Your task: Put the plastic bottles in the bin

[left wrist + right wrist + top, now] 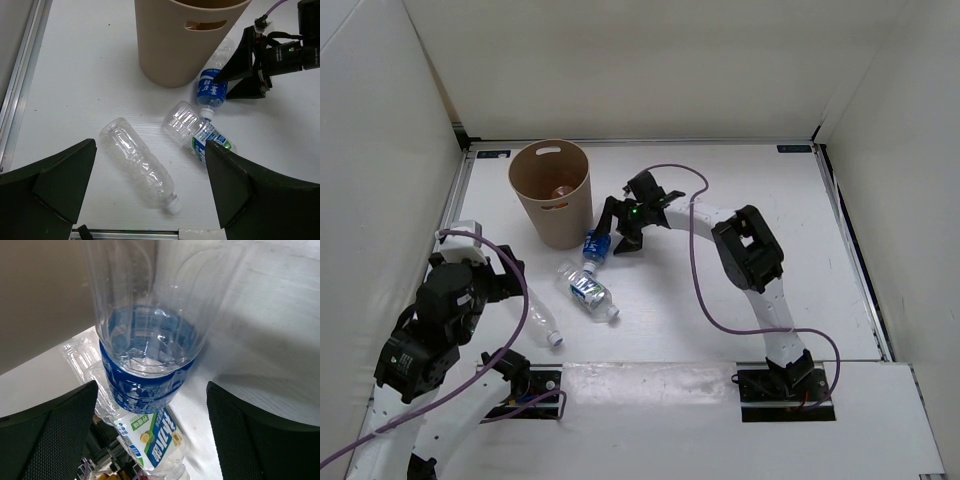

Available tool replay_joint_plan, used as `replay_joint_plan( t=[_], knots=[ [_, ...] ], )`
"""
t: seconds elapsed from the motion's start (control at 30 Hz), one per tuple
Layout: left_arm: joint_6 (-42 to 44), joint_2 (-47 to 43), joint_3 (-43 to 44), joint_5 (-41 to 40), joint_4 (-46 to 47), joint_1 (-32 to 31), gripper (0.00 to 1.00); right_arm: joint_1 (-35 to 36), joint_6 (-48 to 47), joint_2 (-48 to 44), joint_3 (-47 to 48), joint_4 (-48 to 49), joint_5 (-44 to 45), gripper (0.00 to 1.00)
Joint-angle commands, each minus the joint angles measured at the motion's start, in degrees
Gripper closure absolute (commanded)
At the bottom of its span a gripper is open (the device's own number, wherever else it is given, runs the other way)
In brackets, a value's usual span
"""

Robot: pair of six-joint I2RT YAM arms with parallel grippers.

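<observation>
The bin (552,195) stands near the table's (820,260) far left corner. The right fingers (50,430) are spread around a blue-label bottle (593,247) beside it; the left fingers (50,185) gape. A green-label bottle (588,291) and a bare bottle (542,322) lie nearer; their writing is unreadable.

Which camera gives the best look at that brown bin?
The top external view: it shows the whole bin, open rim, handle slot and something orange inside. The left wrist view catches only its outer wall and slot, rim cut off. The right wrist view shows a blurred tan surface, probably its wall.
</observation>
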Motion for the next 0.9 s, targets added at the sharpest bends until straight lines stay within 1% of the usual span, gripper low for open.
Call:
replay_joint_plan(
  t=[0.0,0.27,0.3,0.47,0.53,0.63,0.67,0.7,0.77,0.8,0.83,0.87],
  knots=[
    [0.08,-0.46,-0.08,0.12,-0.02,0.38,0.0,0.31,0.21,0.41,1.14,1.39,-0.54,0.1],
    [0.08,-0.89,-0.08,0.12,-0.11,0.38,0.0,1.54,0.66,5.07,8.07,-3.17,-1.51,0.1],
    [-0.01,-0.89,-0.08,0.12,-0.02,0.38,0.0,1.62,0.83,5.33,9.04,-3.44,-1.42,0.11],
    [-0.01,-1.07,0.01,0.12,-0.02,0.29,0.0,1.45,1.89,6.83,10.19,-3.71,-1.95,0.12],
    [0.08,-1.07,0.01,0.12,-0.11,0.38,0.0,1.36,2.24,7.18,10.02,-3.53,-2.04,0.17],
    [0.08,-1.07,-0.08,0.12,0.07,0.29,0.0,1.27,2.67,7.71,9.4,-2.48,-2.74,0.29],
    [-0.01,-1.33,-0.17,0.04,-0.11,0.29,0.0,1.19,2.94,7.88,9.14,-1.96,-3.44,0.34],
    [-0.01,-1.25,-0.08,0.12,-0.02,0.29,0.0,1.1,3.12,7.97,8.18,-0.38,-3.71,0.42],
    [-0.01,-1.07,-0.17,0.21,-0.02,0.29,0.0,0.92,4.17,7.98,7.47,0.85,-4.84,0.5],
    [-0.01,-1.24,-0.17,0.12,-0.02,0.38,0.0,0.83,4.35,7.8,6.25,2.43,-4.94,0.58],
    [0.08,-1.16,-0.17,0.12,0.15,0.46,0.0,0.75,4.78,7.62,5.98,2.7,-5.11,0.6],
    [0.08,-1.16,0.01,0.12,0.15,0.29,0.0,0.66,4.7,7.54,5.71,3.06,-5.11,0.6]
  ],
)
